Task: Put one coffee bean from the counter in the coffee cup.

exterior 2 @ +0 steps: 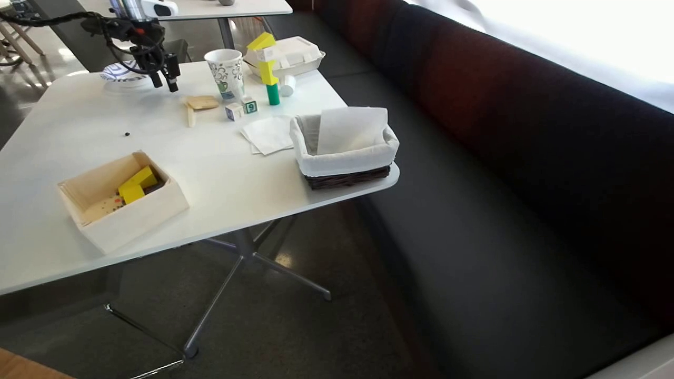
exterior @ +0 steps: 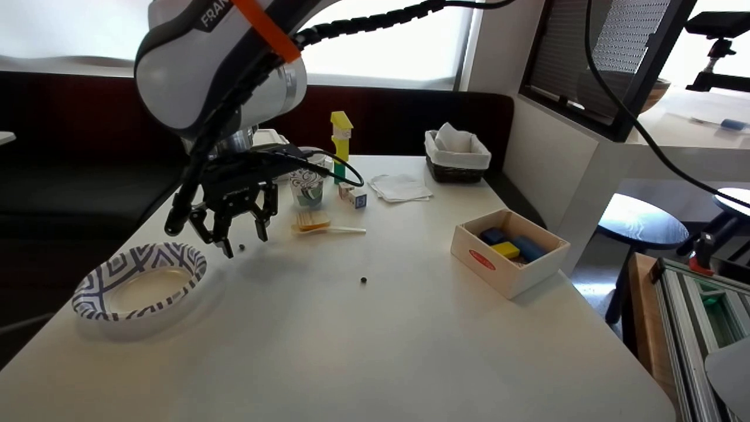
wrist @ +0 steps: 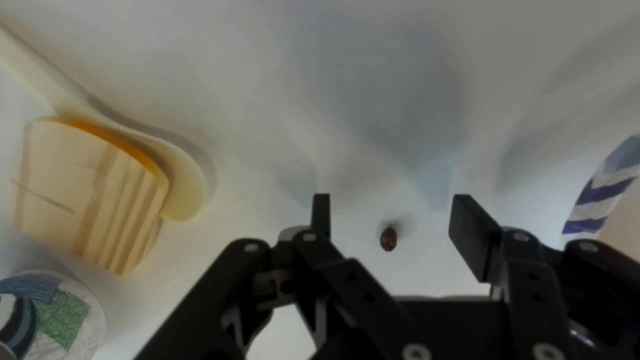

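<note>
One coffee bean point(wrist: 388, 239) lies on the white worktop point(exterior: 410, 357), showing between the wide-apart, empty fingers point(wrist: 470, 235) of my end effector point(wrist: 390, 215). The patterned bowl point(exterior: 96, 290) sits near me; farther out are a second bean point(exterior: 363, 280), the paper cup point(exterior 2: 225, 73), a toy cube point(exterior 2: 250, 107) marked "9" and a red-labelled wooden box point(exterior: 501, 279). My arm point(exterior: 181, 82) reads "FRAN".

Hand point(wrist: 391, 212), black, two-fingered: with jaws wide apart and tips pointing down in both exterior views. Fingers point(wrist: 472, 237), dark, jointed: with flat inner pads turned toward each other across the gap. Wrist point(exterior: 236, 142), silver, cylindrical: directly above the hand. Arm point(exterior: 193, 88), white with dark trim: above hand and wrist, in an exterior view slanting up and away. Cable sleeve point(exterior: 351, 25), black, ribbed: run along the arm, bound by an orange strap point(exterior: 266, 29), with lower end near the hand.
</note>
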`<state>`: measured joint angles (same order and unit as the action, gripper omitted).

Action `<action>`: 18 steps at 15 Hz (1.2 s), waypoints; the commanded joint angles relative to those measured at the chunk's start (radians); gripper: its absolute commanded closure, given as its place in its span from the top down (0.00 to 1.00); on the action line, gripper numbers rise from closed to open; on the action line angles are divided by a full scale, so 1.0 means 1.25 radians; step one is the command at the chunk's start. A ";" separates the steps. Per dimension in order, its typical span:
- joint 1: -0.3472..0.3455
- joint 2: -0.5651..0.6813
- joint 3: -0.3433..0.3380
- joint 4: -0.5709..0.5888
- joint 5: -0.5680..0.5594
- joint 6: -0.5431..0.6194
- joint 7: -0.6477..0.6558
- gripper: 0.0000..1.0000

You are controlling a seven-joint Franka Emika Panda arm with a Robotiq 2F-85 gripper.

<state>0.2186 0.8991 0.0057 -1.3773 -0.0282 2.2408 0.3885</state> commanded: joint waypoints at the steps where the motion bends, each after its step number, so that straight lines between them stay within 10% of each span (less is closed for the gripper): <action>1: 0.005 0.031 -0.006 0.045 0.007 -0.018 -0.005 0.60; 7: 0.004 0.056 -0.013 0.074 0.004 -0.016 -0.006 0.59; 13: 0.005 0.066 -0.015 0.090 0.003 -0.017 -0.008 0.35; 18: 0.006 0.066 -0.014 0.091 0.004 -0.022 -0.006 0.39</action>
<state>0.2188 0.9540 -0.0051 -1.2989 -0.0282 2.2407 0.3863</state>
